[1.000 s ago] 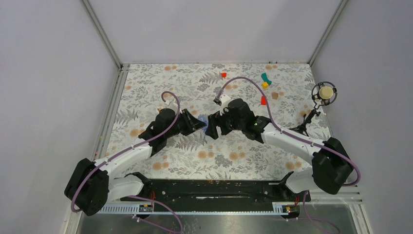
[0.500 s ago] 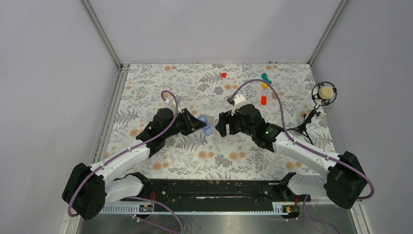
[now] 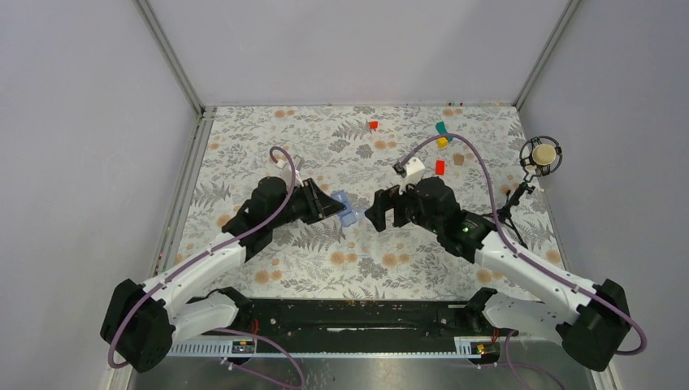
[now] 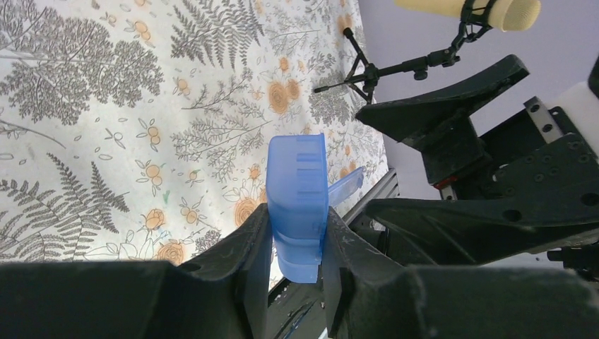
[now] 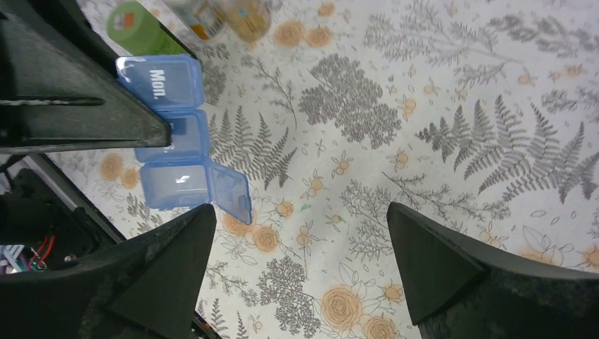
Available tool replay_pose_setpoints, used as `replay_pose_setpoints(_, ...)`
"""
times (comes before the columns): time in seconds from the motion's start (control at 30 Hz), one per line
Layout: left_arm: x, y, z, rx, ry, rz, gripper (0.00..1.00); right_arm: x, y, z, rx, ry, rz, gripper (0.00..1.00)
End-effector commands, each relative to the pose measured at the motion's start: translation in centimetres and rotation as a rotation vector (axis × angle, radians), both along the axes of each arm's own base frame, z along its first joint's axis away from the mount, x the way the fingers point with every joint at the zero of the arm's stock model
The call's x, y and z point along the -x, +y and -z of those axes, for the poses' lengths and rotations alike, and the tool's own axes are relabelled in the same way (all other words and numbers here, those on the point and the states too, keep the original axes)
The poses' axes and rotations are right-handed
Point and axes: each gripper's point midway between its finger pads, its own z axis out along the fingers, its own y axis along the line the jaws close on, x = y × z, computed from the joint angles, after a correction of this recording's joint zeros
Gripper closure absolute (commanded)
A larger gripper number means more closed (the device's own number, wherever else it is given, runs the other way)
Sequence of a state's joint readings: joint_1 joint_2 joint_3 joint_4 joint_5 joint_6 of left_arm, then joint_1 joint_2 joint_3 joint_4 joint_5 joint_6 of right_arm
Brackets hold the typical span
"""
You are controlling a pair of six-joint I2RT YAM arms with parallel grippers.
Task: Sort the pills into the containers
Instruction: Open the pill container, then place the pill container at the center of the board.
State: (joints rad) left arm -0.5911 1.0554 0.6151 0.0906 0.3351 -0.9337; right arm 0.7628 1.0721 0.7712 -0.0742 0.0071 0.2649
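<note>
We have the left gripper (image 4: 297,229) clamped on the pill box (image 4: 297,176), its far end jutting past the fingertips (image 4: 251,251). Right gripper (image 5: 300,212) gapes wide, empty, near that end, flowered tablecloth (image 5: 424,106) beneath.

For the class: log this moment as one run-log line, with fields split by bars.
left gripper: shut on pill box | right gripper: open, empty, apart from it | end lid: open

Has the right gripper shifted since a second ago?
Yes. The right gripper has backed off rightward, away from the pill box and nearer the red block.
</note>
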Motion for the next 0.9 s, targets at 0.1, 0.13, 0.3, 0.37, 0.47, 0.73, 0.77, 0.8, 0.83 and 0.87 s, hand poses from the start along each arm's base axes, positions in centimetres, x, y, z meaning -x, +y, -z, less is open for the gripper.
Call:
replay_pose_setpoints(0.1, 0.4, -0.2, -4.6, 0.013, -0.156, 0.063, 1.0, 0.5, -0.7, -6.0, -0.14, -0.092, 0.031, 0.04)
replay_pose_setpoints(0.13, 0.5, -0.2, -4.9, 0.015, -0.163, 0.067, 1.0, 1.2, -0.2, -6.3, -0.131, -0.075, -0.023, 0.12)
replay_pose_setpoints(0.3, 0.9, -0.5, -5.7, 0.031, -0.186, 0.103, 1.0, 2.7, 1.6, -6.4, -0.125, 0.013, -0.146, 0.1)
replay_pose_setpoints(0.37, 1.1, -0.6, -5.6, 0.032, -0.187, 0.115, 1.0, 3.6, 2.6, -6.3, -0.155, 0.051, -0.208, 0.01)
replay_pose_setpoints(0.47, 1.3, -0.8, -5.6, 0.033, -0.19, 0.138, 1.0, 4.9, 3.8, -5.9, -0.203, 0.061, -0.302, 0.01)
replay_pose_setpoints(0.73, 1.6, -1.3, -5.9, 0.039, -0.21, 0.183, 1.0, 2.9, 2.9, -4.3, -0.149, 0.13, -0.144, 0.26)
replay_pose_setpoints(0.77, 1.6, -1.3, -6.1, 0.041, -0.215, 0.188, 1.0, 2.8, 3.0, -4.0, -0.142, 0.135, -0.143, 0.33)
replay_pose_setpoints(0.8, 1.6, -1.4, -6.1, 0.042, -0.218, 0.195, 1.0, 2.6, 3.1, -3.8, -0.139, 0.139, -0.14, 0.4)
replay_pose_setpoints(0.83, 1.6, -1.5, -6.2, 0.043, -0.221, 0.202, 1.0, 2.4, 3.3, -3.7, -0.142, 0.136, -0.14, 0.44)
replay_pose_setpoints(0.87, 1.7, -1.6, -6.3, 0.044, -0.224, 0.207, 1.0, 2.3, 3.5, -3.6, -0.145, 0.136, -0.144, 0.46)
